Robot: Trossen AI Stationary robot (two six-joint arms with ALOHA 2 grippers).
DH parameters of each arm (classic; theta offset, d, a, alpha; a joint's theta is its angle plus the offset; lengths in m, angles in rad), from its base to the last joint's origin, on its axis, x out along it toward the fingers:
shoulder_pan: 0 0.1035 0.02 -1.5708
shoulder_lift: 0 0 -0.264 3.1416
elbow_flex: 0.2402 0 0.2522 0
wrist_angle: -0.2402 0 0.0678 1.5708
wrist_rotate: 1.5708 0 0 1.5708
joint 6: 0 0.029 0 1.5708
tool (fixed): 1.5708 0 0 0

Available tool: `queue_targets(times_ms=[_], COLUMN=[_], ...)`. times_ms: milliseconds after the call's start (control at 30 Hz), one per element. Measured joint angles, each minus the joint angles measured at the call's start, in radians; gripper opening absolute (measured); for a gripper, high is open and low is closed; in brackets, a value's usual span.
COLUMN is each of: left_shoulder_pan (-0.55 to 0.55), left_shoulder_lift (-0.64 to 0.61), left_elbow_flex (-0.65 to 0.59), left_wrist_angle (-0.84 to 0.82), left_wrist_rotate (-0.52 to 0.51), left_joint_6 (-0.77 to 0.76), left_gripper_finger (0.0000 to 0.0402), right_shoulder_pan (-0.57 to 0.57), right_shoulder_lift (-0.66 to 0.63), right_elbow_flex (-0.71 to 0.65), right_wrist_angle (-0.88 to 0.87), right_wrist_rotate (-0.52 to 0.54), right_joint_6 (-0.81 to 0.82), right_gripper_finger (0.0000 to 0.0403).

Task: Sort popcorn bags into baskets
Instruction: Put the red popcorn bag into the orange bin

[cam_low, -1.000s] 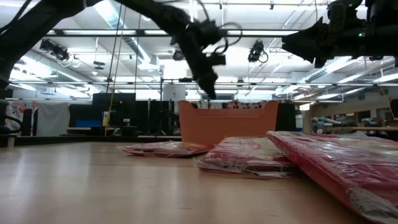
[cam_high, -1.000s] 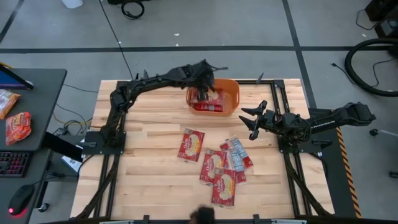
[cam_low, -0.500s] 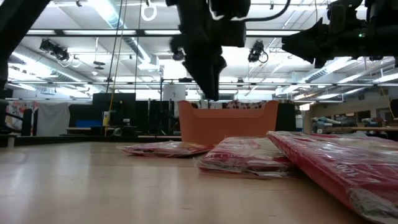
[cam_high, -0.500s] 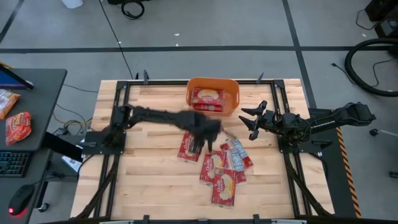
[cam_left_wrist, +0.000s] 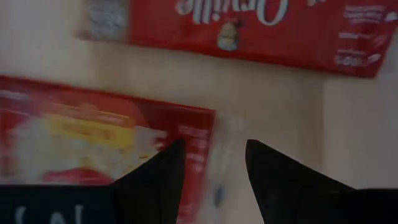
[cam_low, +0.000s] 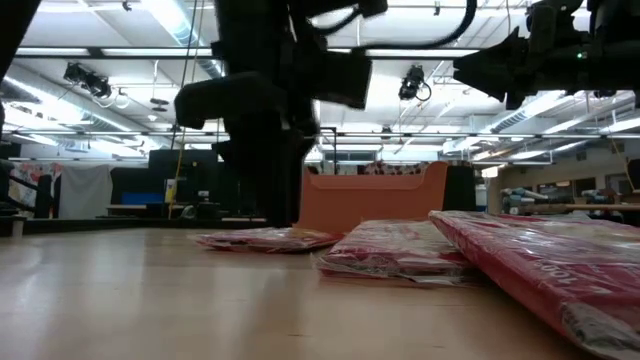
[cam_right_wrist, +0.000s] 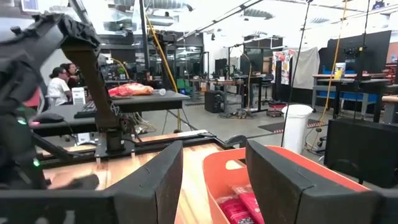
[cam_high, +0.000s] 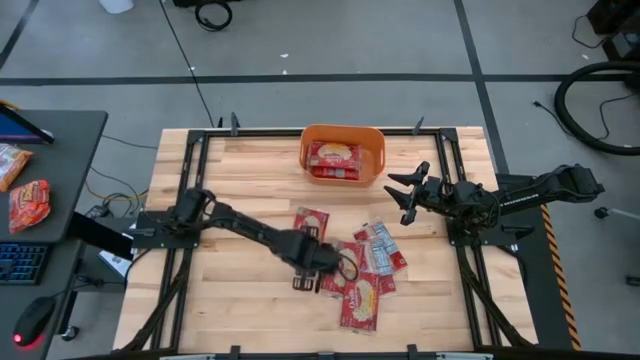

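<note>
The left gripper (cam_high: 310, 268) has been brought down from above the orange basket (cam_high: 374, 148) to the loose popcorn bags (cam_high: 352, 272) on the wooden surface (cam_high: 230, 190), so a delivery appears finished and the next pick begun. One second earlier the left arm was stretched over the basket; half a second earlier it was sweeping across the middle of the surface; now it lies low, its fingers (cam_left_wrist: 155, 180) spread apart and empty. In the left wrist view the corner of one bag (cam_left_wrist: 93, 137) is seen beneath and just beside one finger, bare wood lies in the gap between the fingers, and a second bag (cam_left_wrist: 236, 25) lies ahead of the fingertips. Whether the surface is already touched cannot be told. Packets (cam_high: 333, 157) are seen inside the basket, which stands well beyond the fingers; several bags remain outside it, one (cam_high: 309, 226) apart from the overlapping pile, so the sorting is judged only partly done. A closure on the bag's edge would seem to be called for next. The right gripper (cam_high: 405, 194) is unchanged across all frames: held above the surface beside the basket, fingers (cam_right_wrist: 155, 180) apart and holding nothing.
</note>
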State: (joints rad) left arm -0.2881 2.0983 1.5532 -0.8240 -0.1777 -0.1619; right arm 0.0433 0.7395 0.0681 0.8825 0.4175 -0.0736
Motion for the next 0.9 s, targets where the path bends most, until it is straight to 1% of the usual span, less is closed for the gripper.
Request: queue_targets(times_ms=[67,100,167,200,233,333,433,600,767,900], left_shoulder_pan=[0.014,0.019,0.028,0.03,0.029,0.026,0.015,-0.01,-0.03,-0.033], left_shoulder_lift=[0.0,0.0,0.0,0.0,0.0,0.0,-0.003,-0.008,-0.008,-0.007], left_elbow_flex=[-0.027,-0.039,-0.055,-0.059,-0.063,-0.087,-0.108,-0.153,-0.201,-0.238], left_wrist_angle=[0.04,0.055,0.08,0.087,0.098,0.176,0.22,0.299,0.438,0.515], left_wrist_rotate=[0.063,0.086,0.1,0.1,0.1,0.1,0.08,0.03,0.015,0.019], left_joint_6=[-0.043,-0.051,-0.057,-0.055,-0.055,-0.04,-0.01,0.022,0.064,0.068], left_gripper_finger=[0.0172,0.0172,0.0172,0.0172,0.0172,0.0172,0.0172,0.0171,0.0171,0.0171], right_shoulder_pan=[0.0,-0.001,0.001,0.006,0.012,0.047,0.082,0.123,0.128,0.127], right_shoulder_lift=[0.0,0.0,0.009,0.019,0.03,0.079,0.155,0.289,0.413,0.503], right_elbow_flex=[0.0,0.0,0.006,0.021,0.042,0.122,0.192,0.264,0.342,0.42], right_wrist_angle=[-0.011,-0.029,-0.079,-0.109,-0.136,-0.25,-0.383,-0.505,-0.61,-0.733], right_wrist_rotate=[-0.025,-0.07,-0.194,-0.235,-0.251,-0.224,-0.204,-0.172,-0.207,-0.211], right_joint_6=[0.002,0.0,-0.03,-0.031,-0.03,-0.015,0.015,0.112,0.274,0.353], right_gripper_finger=[0.018,0.018,0.018,0.018,0.018,0.018,0.018,0.018,0.018,0.018])
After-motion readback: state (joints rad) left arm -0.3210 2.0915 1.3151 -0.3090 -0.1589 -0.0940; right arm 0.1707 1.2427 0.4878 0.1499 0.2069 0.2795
